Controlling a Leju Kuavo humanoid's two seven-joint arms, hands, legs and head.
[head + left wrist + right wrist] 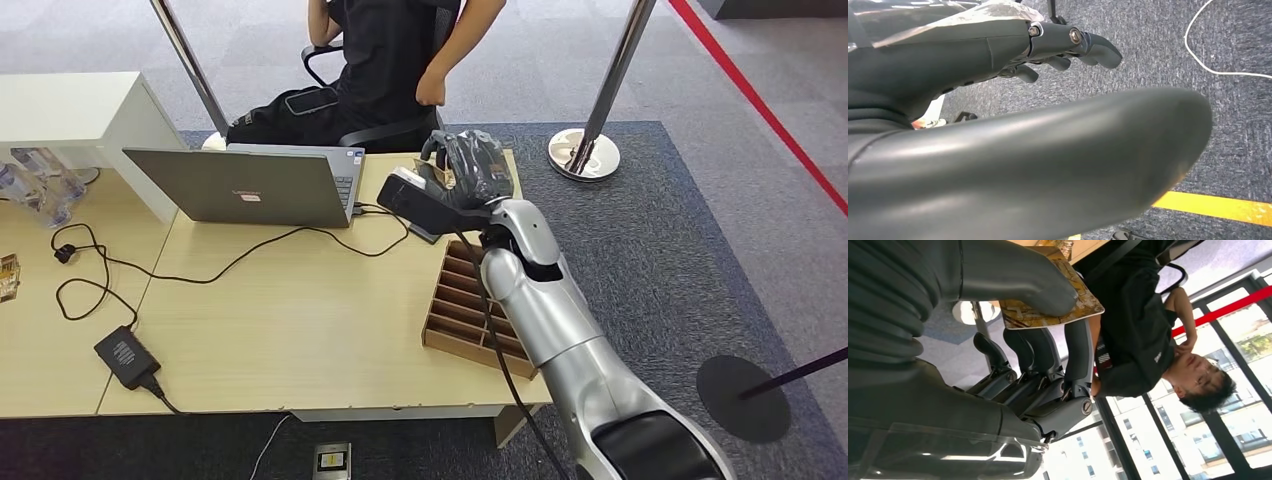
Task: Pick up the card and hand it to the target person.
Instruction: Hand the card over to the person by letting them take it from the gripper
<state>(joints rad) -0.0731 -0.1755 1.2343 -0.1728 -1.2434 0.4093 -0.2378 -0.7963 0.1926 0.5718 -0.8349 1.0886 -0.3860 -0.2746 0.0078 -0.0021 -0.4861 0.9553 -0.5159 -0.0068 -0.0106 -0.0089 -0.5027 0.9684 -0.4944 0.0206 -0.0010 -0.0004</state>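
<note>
My right hand (468, 168) reaches over the far edge of the table towards a seated person (385, 60) in a black shirt. In the right wrist view the card (1048, 307), gold with a busy pattern, is pinched between the thumb and a finger of my right hand (1013, 370). The person (1143, 340) sits just beyond the card with one hand raised to the neck. My left hand (1013, 125) hangs over grey carpet, its fingers (1093, 45) held apart from the thumb, holding nothing.
On the wooden table (280, 330) stand an open grey laptop (250, 185), a cardboard box with dividers (470, 310) under my right arm, and a black power adapter (127, 355) with cables. A stanchion base (583, 152) stands at the right behind the table.
</note>
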